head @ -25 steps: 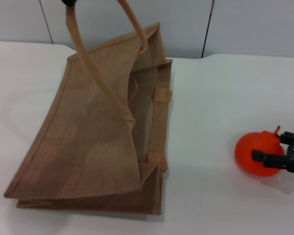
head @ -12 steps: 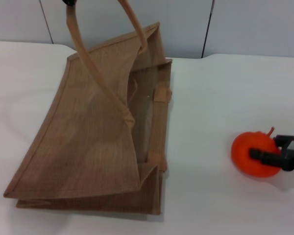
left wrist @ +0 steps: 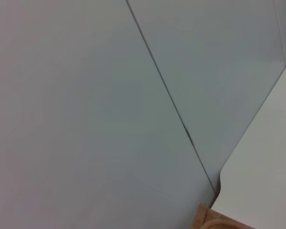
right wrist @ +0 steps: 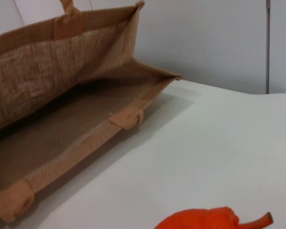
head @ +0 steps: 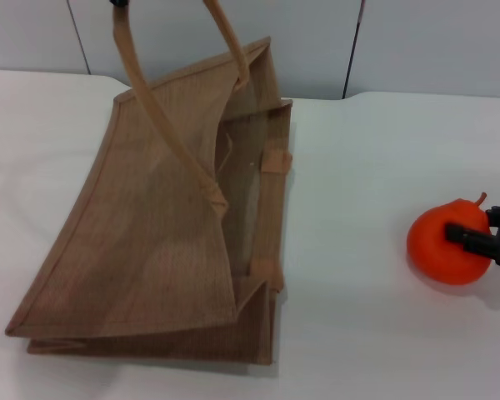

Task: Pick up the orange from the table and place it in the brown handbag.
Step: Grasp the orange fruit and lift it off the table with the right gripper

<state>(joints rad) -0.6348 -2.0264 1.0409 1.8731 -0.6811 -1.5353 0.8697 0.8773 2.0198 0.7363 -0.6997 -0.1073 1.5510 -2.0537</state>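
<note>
1. Right gripper [head: 483, 237] reaches in from the right edge of the head view, its dark fingers closing on the orange [head: 448, 243].
2. That orange sits just above or on the table [head: 358, 167], which one cannot tell, well apart from the bag [head: 150, 233] on its left.
3. One bag handle [head: 129, 67] is lifted upward toward the top edge, where the left gripper [head: 117, 3] barely shows; its grip cannot be judged.
4. From the right wrist, the bag's mouth gapes open toward the orange.

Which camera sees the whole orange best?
The head view: the orange shows nearly whole, with the right gripper closing on it beside the brown handbag. The right wrist view catches only its top and stem; the left wrist view misses it.
</note>
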